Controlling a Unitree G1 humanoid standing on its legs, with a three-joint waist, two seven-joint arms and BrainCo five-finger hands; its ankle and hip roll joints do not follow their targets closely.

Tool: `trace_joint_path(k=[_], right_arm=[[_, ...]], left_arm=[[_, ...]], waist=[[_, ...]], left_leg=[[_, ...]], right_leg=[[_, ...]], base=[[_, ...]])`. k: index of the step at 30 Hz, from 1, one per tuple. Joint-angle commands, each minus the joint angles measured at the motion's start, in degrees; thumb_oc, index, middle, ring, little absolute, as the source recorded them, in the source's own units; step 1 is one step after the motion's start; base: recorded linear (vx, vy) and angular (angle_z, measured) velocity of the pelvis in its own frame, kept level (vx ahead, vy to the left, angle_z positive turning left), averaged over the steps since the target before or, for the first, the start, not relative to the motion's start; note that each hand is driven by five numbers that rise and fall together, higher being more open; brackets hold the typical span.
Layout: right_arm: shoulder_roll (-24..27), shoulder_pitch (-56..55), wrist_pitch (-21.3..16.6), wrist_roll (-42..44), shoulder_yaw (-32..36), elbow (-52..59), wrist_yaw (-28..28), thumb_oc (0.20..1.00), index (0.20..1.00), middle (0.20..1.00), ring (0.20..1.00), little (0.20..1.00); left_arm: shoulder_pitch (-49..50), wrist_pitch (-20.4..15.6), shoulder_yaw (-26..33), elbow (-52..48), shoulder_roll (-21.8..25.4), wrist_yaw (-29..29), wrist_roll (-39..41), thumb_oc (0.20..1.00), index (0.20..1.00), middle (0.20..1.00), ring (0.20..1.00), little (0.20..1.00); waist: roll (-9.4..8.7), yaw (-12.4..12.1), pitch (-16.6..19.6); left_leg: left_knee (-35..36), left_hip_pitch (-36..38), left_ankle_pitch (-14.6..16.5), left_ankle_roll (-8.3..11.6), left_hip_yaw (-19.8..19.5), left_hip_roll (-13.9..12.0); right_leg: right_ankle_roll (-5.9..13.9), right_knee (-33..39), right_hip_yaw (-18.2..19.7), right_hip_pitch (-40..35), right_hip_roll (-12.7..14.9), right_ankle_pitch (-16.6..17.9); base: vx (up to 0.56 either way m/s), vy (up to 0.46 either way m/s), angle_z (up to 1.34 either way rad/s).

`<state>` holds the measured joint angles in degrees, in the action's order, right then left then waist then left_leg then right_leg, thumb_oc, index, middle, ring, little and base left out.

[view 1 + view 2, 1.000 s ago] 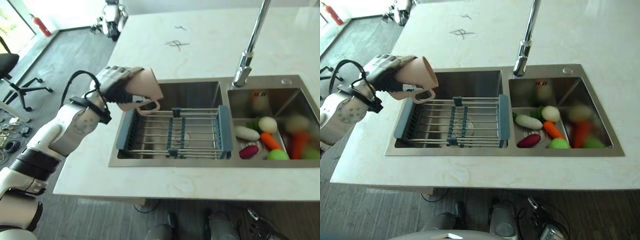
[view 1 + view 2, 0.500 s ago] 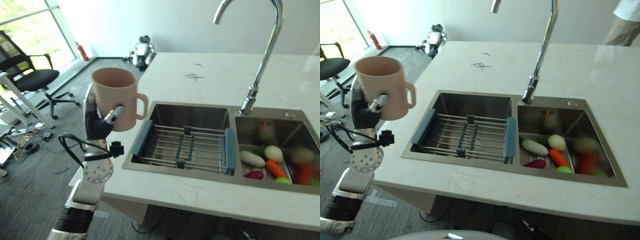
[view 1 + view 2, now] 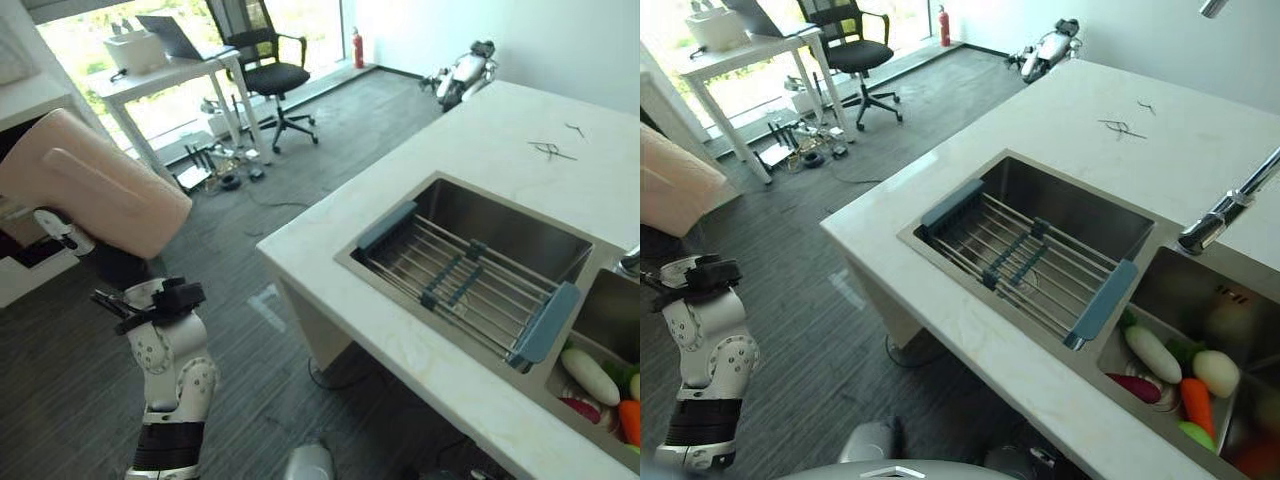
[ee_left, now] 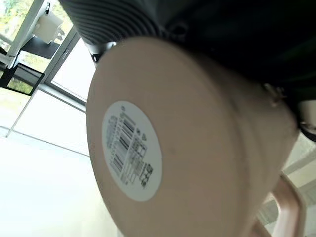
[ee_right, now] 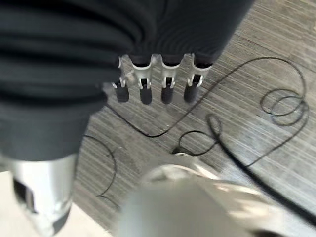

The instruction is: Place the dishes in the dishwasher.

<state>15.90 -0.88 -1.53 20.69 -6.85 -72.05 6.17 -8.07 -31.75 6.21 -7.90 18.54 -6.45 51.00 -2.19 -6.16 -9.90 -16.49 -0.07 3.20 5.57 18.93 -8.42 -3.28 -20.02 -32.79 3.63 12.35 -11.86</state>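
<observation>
A pale pink mug (image 3: 95, 185) is held off to the left of the counter, over the grey floor. It lies tilted on its side, its labelled base (image 4: 131, 150) facing the left wrist camera and its handle (image 4: 289, 210) sticking out past it. My left hand (image 3: 112, 266) is shut on the mug from below, one finger (image 3: 60, 232) showing under it. The mug (image 3: 670, 185) is well clear of the sink. My right hand (image 5: 148, 74) hangs over the floor with fingers (image 5: 145, 91) relaxed, holding nothing.
The white counter (image 3: 400, 330) holds a double sink; a rack with blue ends (image 3: 465, 280) spans the left basin. Vegetables (image 3: 1170, 365) lie in the right basin under the faucet (image 3: 1220, 210). A desk (image 3: 170, 65) and office chair (image 3: 265, 65) stand behind.
The camera has swung left, shifting the whole picture. The mug, upright beside the sink half a second ago, is now tipped on its side and farther from the counter.
</observation>
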Motion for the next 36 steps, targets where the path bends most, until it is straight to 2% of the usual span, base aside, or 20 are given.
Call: trace_joint_path(k=[1,3,4,5,6,8,9,13,15,17,18,21,23,25,27,30,32,34,35,36], right_arm=[[0.71,0.68,0.46,1.64,1.14,-0.19,-0.68,1.0,1.0,1.0,1.0,1.0],[0.48,0.77,0.39,1.89,1.99,-0.47,-1.12,1.0,1.0,1.0,1.0,1.0],[0.24,0.23,0.13,2.22,2.68,-0.8,-2.33,1.0,1.0,1.0,1.0,1.0],[0.21,0.17,0.21,2.07,2.72,-0.94,-2.68,1.0,1.0,1.0,1.0,1.0],[0.14,0.35,0.75,2.0,2.64,-1.0,-3.43,1.0,1.0,1.0,1.0,1.0],[-0.28,0.51,0.86,2.4,2.62,-1.24,-3.81,1.0,1.0,1.0,1.0,1.0],[-1.46,0.69,0.43,2.17,2.13,-0.66,-3.78,1.0,1.0,1.0,1.0,1.0],[-3.2,1.3,-0.13,1.73,1.53,0.46,-4.35,1.0,1.0,1.0,1.0,1.0],[-3.64,1.64,-0.73,2.53,1.6,0.51,-4.45,1.0,1.0,1.0,1.0,1.0],[-3.91,1.44,-2.52,5.28,2.33,-0.13,-4.43,1.0,1.0,1.0,1.0,1.0],[-3.84,1.44,-3.26,6.6,2.49,-0.51,-4.23,1.0,1.0,1.0,1.0,1.0],[-3.28,1.87,-3.04,7.47,1.94,0.01,-3.56,1.0,1.0,1.0,1.0,1.0],[-2.88,2.39,-2.05,7.13,1.29,0.14,-3.1,1.0,1.0,1.0,1.0,1.0],[-2.84,2.59,-1.73,7.52,0.46,-0.49,-3.0,1.0,1.0,1.0,1.0,1.0],[-2.86,3.15,-1.29,7.5,-0.31,-0.59,-2.53,1.0,1.0,1.0,1.0,1.0],[-2.42,3.73,-1.03,8.5,-1.01,-0.24,-0.8,1.0,1.0,1.0,1.0,1.0],[-2.06,4.07,-0.67,7.95,-1.68,0.57,-0.67,1.0,1.0,1.0,1.0,1.0],[-1.73,4.17,-0.43,7.72,-1.74,0.68,-0.28,1.0,1.0,1.0,1.0,1.0],[-0.88,4.12,-0.44,10.09,-1.96,0.47,0.89,1.0,1.0,1.0,1.0,1.0],[-0.39,4.0,0.03,10.64,-1.51,0.41,1.28,1.0,1.0,1.0,1.0,1.0]], left_arm=[[-2.56,1.47,1.33,-1.75,-0.25,9.73,11.51,0.2,0.2,0.2,0.2,0.2],[-2.67,4.69,0.82,-0.5,-2.14,13.33,16.49,0.2,0.2,0.2,0.2,0.2],[-3.03,7.53,-0.9,1.76,-3.74,15.66,18.12,0.2,0.2,0.2,0.2,0.2],[-3.25,8.12,-1.41,2.3,-3.66,15.66,18.46,0.2,0.2,0.2,0.2,0.2],[-2.9,9.13,-2.07,2.87,-3.2,15.55,18.82,0.2,0.2,0.2,0.2,0.2],[-2.4,10.61,-2.29,3.17,-2.37,15.65,19.15,0.2,0.2,0.2,0.2,0.2],[-1.96,12.38,-2.5,2.27,-0.65,15.02,17.82,0.2,0.2,0.2,0.2,0.2],[-1.8,13.85,-2.75,1.3,0.6,14.41,16.62,0.2,0.2,0.2,0.2,0.2],[-2.34,14.29,-4.21,1.97,1.34,15.49,16.06,0.2,0.2,0.2,0.2,0.2],[-3.17,14.3,-7.84,4.27,1.93,18.56,15.62,0.2,0.2,0.2,0.2,0.2],[-3.42,13.9,-9.35,5.25,1.99,19.94,14.83,0.2,0.2,0.2,0.2,0.2],[-3.47,13.73,-12.02,5.13,1.78,20.53,10.52,0.2,0.2,0.2,0.2,0.2],[-3.83,14.8,-12.46,3.74,2.28,20.32,7.57,0.2,0.2,0.2,0.2,0.2],[-4.01,16.45,-13.3,2.26,3.01,19.48,7.06,0.2,0.2,0.2,0.2,0.2],[-3.06,17.41,-12.68,0.9,2.85,19.28,6.45,0.2,0.2,0.2,0.2,0.2],[-2.74,16.03,-12.87,-0.29,2.19,18.4,5.61,0.2,0.2,0.2,0.2,0.2],[-2.89,15.66,-13.21,-1.39,2.04,16.86,3.87,0.2,0.2,0.2,0.2,0.2],[-2.87,15.68,-13.2,-1.47,1.99,16.75,3.51,0.2,0.2,0.2,0.2,0.2],[-2.62,15.98,-13.07,-1.47,1.65,17.16,1.66,0.2,0.2,0.2,0.2,0.2],[-2.34,16.33,-12.99,-1.29,1.51,17.79,0.9,0.2,0.2,0.2,0.2,0.2]], waist=[[0.91,1.89,1.46],[1.39,2.77,1.94],[2.4,4.19,2.77],[2.58,4.54,2.95],[2.94,4.34,3.06],[3.14,3.54,3.06],[3.17,1.82,2.69],[3.46,0.32,1.84],[3.71,0.68,1.36],[3.71,2.74,1.42],[3.28,3.66,1.67],[2.9,4.33,2.6],[2.35,3.96,3.4],[1.86,4.25,3.84],[1.57,4.14,3.76],[1.07,4.27,3.24],[0.13,4.5,1.87],[-0.22,4.39,1.54],[-0.96,3.77,0.1],[-0.65,3.71,0.11]], left_leg=[[-0.7,2.07,3.1,-0.08,1.24,0.03],[-0.7,4.77,2.69,0.99,4.14,-2.07],[-0.7,5.69,6.36,1.12,6.96,-3.47],[-0.7,5.8,8.4,0.66,7.14,-3.08],[-0.7,5.37,12.6,-0.6,5.38,-0.65],[-0.7,4.67,13.9,-1.62,4.12,1.15],[-0.7,3.92,15.44,-3.32,2.04,3.9],[-0.7,3.13,16.39,-5.92,-1.38,7.08],[-0.7,2.64,16.2,-7.22,-4.53,8.59],[-0.7,1.53,15.78,-8.53,-9.43,10.18],[-0.7,0.14,14.36,-9.08,-10.33,10.75],[-0.7,-1.02,13.41,-9.0,-12.04,10.78],[-0.7,-1.97,13.11,-8.73,-12.7,10.81],[-0.7,-2.34,13.36,-8.56,-14.52,10.98],[-0.7,-2.03,13.22,-7.99,-14.75,9.99],[-0.7,-1.38,12.0,-7.21,-14.47,8.57],[-0.7,0.27,10.68,-7.16,-13.73,8.48],[-0.7,0.61,10.13,-7.1,-13.54,8.77],[-3.27,-0.34,5.47,-6.47,-14.15,9.93],[-2.45,-0.85,4.34,-6.09,-14.61,10.09]], right_leg=[[7.39,2.83,5.4,-3.59,-1.31,-0.04],[7.51,2.83,2.94,-3.61,-0.37,0.49],[8.56,2.83,0.17,-3.27,1.27,2.12],[9.26,2.83,-0.36,-3.03,2.04,3.04],[11.23,2.83,-0.48,-2.25,3.61,5.18],[13.3,2.83,-1.15,-1.69,5.33,7.32],[15.25,2.83,-2.69,-0.93,8.35,10.69],[15.45,2.83,-1.98,-0.72,10.85,12.77],[14.77,2.83,2.28,-0.63,9.89,12.31],[14.17,2.83,11.71,0.59,6.59,10.22],[13.41,2.83,14.44,1.69,5.3,10.18],[13.53,2.83,19.05,0.91,1.64,7.44],[13.38,2.83,20.96,2.08,1.12,6.92],[13.57,2.83,25.55,4.46,-0.77,7.3],[12.71,2.83,26.39,4.13,-2.3,6.66],[10.92,2.83,26.54,2.71,-4.32,5.04],[9.05,2.83,27.22,1.13,-5.6,4.13],[8.64,2.83,27.41,0.8,-5.66,4.05],[6.85,2.83,28.63,-0.6,-6.84,3.52],[6.53,2.83,28.7,-0.89,-7.57,3.3]], base=[[-0.22,0.262,0.94],[-0.27,0.429,1.47],[-0.32,0.604,1.97],[-0.41,0.848,1.49],[-0.26,0.567,2.01],[-0.29,0.568,1.37],[-0.27,0.507,0.74],[-0.17,0.38,0.39],[-0.03,0.179,0.85],[-0.01,0.074,1.01],[-0.02,0.023,1.84],[0.09,-0.019,3.01],[0.16,-0.116,1.3],[0.27,-0.317,0.21],[0.28,-0.36,0.32],[0.19,-0.296,0.15],[0.22,-0.359,0.16],[0.13,-0.241,0.05],[0.15,-0.248,0.08],[0.21,-0.213,0.02]])
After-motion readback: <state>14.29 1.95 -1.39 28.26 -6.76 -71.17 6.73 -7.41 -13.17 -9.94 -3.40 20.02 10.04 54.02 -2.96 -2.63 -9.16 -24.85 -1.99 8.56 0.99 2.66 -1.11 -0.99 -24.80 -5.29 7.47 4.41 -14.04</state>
